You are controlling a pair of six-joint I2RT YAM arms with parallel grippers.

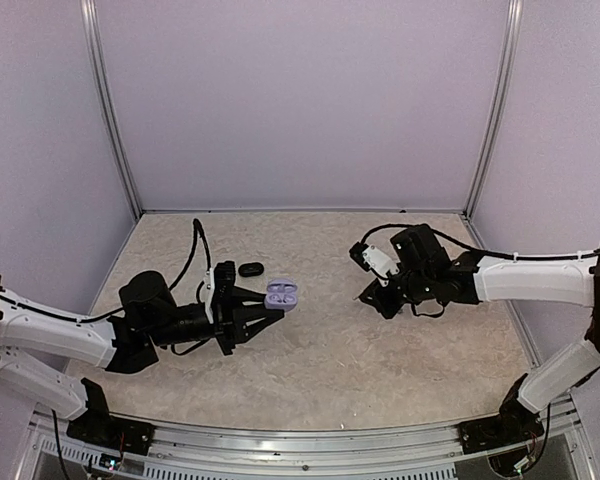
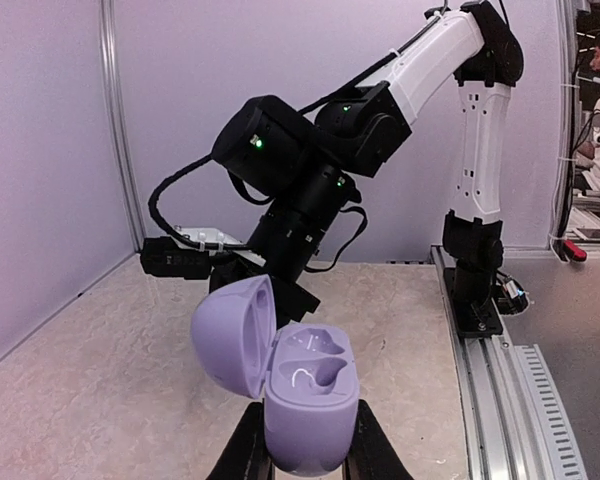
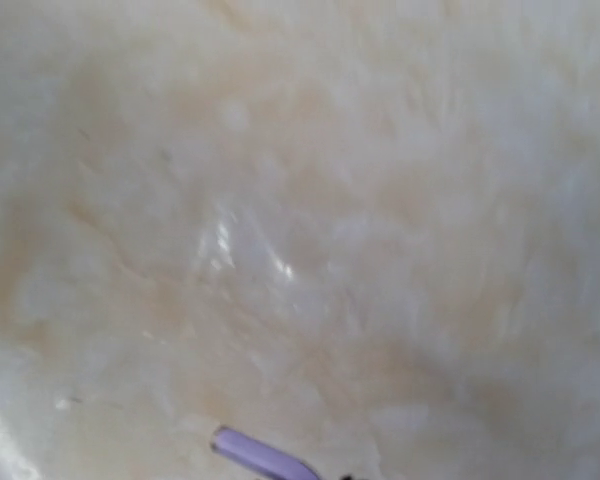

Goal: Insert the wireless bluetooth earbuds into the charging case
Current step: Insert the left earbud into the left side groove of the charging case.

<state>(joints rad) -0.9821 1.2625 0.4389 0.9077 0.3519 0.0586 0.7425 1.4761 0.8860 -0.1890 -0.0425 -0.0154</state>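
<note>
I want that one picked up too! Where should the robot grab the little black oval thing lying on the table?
The small black oval plastic case lies flat and low on the beige tabletop, long side running left to right in the top view. Probably come straight down and pinch its middle across the short width. The left gripper is busy, shut on the open lavender case.

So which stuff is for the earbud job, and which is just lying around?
For the job:
- open lavender case, pinched in the left tool
- small lavender piece at the right wrist view's bottom edge, maybe an earbud
- right tool, down low

Lying about:
- black oval case, untouched
</note>
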